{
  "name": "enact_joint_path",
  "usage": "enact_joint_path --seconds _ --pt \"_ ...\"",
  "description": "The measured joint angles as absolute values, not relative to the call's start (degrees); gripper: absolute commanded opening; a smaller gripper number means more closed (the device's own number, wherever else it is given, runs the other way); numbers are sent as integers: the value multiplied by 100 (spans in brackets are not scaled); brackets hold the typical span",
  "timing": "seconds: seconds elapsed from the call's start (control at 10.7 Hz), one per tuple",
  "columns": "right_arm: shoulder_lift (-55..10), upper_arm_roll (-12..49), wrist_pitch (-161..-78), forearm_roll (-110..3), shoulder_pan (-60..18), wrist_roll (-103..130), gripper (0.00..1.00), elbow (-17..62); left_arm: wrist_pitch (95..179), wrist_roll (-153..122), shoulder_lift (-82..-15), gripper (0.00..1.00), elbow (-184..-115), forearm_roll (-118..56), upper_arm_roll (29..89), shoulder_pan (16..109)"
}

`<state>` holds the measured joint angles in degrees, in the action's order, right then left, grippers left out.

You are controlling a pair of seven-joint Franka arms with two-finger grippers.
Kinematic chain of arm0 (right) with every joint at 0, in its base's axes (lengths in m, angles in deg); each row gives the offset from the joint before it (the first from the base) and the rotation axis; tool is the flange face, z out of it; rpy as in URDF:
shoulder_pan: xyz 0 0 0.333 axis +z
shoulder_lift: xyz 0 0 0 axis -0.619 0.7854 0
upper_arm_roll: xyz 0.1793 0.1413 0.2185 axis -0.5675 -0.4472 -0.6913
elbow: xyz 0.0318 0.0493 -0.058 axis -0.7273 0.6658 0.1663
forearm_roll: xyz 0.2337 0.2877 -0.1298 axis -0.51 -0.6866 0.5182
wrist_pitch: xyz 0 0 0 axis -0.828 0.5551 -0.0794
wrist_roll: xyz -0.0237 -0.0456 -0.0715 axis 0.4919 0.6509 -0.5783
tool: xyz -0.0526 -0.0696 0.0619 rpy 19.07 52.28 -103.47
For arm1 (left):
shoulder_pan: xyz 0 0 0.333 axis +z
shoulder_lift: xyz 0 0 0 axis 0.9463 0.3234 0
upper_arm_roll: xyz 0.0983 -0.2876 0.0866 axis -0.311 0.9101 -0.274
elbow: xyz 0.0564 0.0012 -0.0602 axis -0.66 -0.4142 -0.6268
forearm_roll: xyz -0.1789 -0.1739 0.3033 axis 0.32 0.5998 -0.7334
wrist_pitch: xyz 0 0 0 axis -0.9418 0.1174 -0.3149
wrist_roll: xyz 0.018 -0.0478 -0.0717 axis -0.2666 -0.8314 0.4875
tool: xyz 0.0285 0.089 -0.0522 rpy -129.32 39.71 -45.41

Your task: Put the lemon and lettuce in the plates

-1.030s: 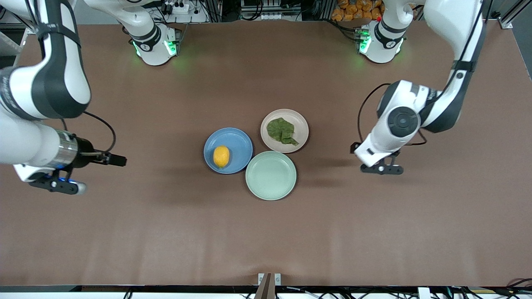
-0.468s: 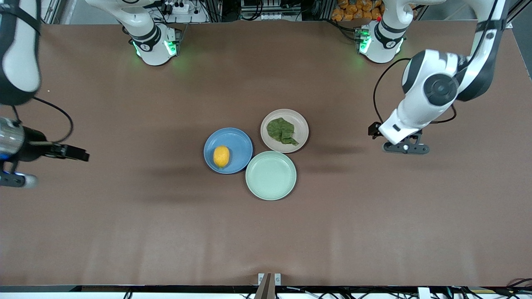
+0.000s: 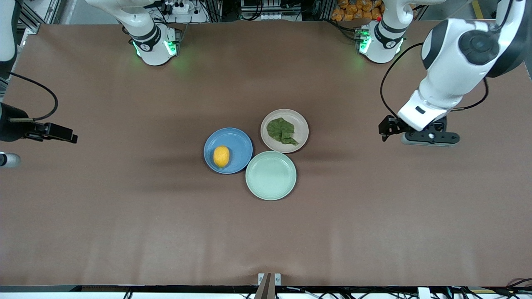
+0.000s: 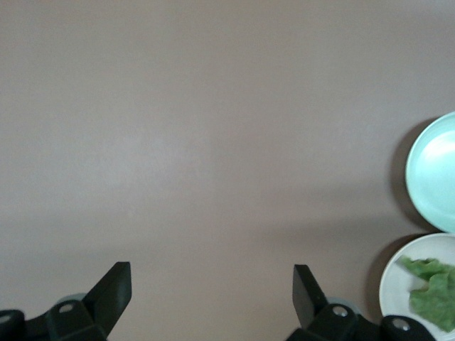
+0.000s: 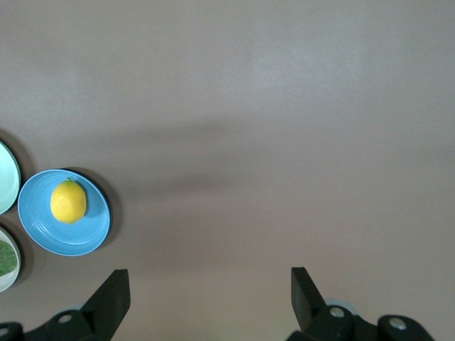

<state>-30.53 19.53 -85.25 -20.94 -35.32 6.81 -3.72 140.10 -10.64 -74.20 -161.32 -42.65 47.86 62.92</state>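
Observation:
The lemon [image 3: 221, 156] lies in the blue plate [image 3: 237, 141]. The lettuce [image 3: 282, 131] lies in the beige-pink plate [image 3: 301, 123], which stands a little apart from the blue one and sits farther from the front camera. My left gripper [image 3: 430, 138] hangs open over bare table toward the left arm's end, well apart from the plates. Its wrist view shows the left gripper [image 4: 211, 273] with nothing between its fingers. My right gripper [image 3: 6, 160] is at the right arm's end, mostly cut off by the front view's edge. The right gripper [image 5: 210, 273] is open and holds nothing.
A pale mint-green plate [image 3: 271, 175] with nothing in it touches both other plates on the side nearer the front camera. The brown table mat [image 3: 266, 232] stretches wide around the three plates. A small bracket [image 3: 269, 279] sits at the table's near edge.
Both arms have swung outward and up, away from the plates, each toward its own end of the table. The lemon, lettuce and plates have not moved.

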Motion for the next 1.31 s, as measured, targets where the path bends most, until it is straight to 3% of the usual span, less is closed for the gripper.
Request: enact_joint_path --seconds 0.28,0.75,1.31 --pt "-3537 1954 -8125 -2029 -3767 1068 100 -182 12793 -1064 -7425 100 -15280 -4251 4788 6287" --pt "-4330 1887 -8152 -2028 -3844 1135 100 853 11293 -1064 -7469 100 -14082 -3925 4790 6277" --pt "-4620 1865 -8176 -2028 -3843 1394 100 1071 11099 -1116 -7471 100 -13757 -4283 4829 6275"
